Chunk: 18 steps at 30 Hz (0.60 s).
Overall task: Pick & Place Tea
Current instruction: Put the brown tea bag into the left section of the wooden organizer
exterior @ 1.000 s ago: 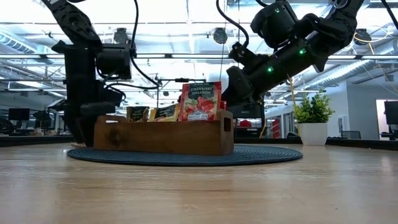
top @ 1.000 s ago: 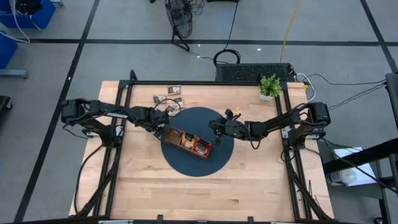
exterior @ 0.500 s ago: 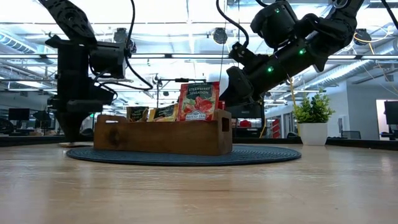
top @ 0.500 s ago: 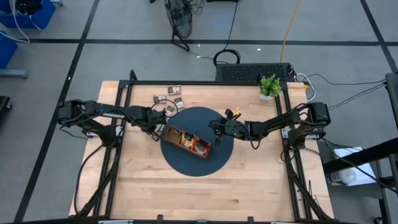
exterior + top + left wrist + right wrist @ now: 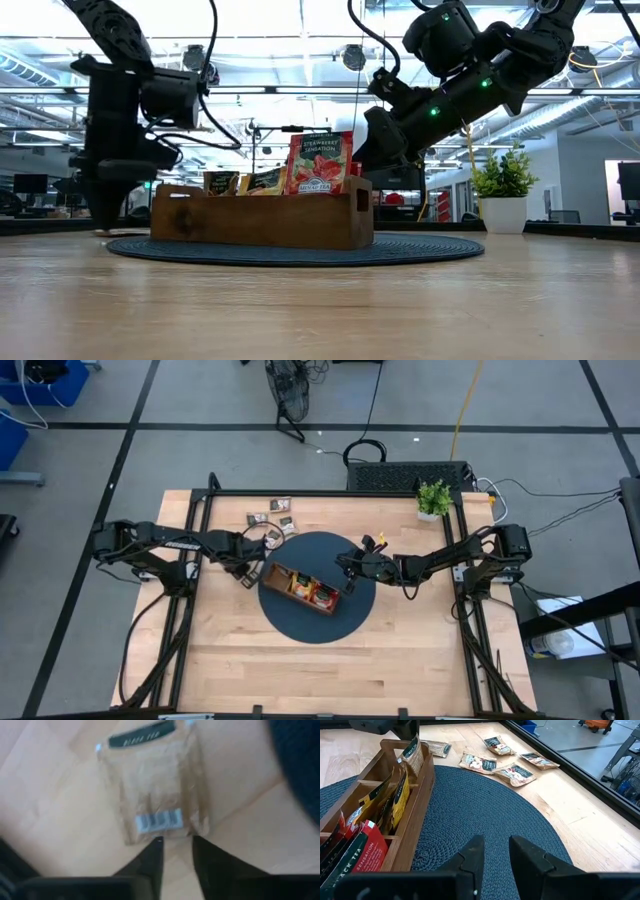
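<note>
Red [image 5: 320, 163], orange [image 5: 397, 800] and dark tea sachets [image 5: 412, 751] stand upright in a wooden tray [image 5: 300, 590]. More dark-and-white sachets [image 5: 512, 772] lie flat on the table [image 5: 250, 660] beyond the mat [image 5: 355, 615]; one pale-backed sachet [image 5: 155, 785] lies flat, barcode up.

One wooden tray [image 5: 300, 590], three compartments, on one round dark mat [image 5: 350, 622]. Five loose dark sachets [image 5: 514, 772] on the counter [image 5: 300, 670] in the right wrist view. One potted plant [image 5: 434, 498]. Two arms.
</note>
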### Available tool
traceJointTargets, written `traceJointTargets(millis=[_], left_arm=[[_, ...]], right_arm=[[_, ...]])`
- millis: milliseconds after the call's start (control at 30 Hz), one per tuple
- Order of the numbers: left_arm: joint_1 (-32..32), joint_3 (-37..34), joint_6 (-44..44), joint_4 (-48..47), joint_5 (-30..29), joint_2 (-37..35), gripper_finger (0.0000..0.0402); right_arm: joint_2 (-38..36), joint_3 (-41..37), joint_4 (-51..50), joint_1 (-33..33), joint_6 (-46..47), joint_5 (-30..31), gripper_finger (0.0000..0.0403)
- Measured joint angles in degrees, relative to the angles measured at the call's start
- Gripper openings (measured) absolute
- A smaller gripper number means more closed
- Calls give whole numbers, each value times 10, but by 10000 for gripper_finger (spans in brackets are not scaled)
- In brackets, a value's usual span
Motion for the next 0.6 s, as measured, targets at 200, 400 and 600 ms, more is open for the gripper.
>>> traceJointTargets(millis=[200, 400, 600], left_arm=[[0, -1, -17, 14, -45, 0, 213], [11, -41, -9, 120, -49, 10, 281], [17, -55, -34, 132, -27, 16, 279]], right_arm=[[0, 0, 0, 0, 0, 0, 77], [0, 0, 0, 0, 0, 0, 77], [0, 0, 0, 0, 3, 0, 77]])
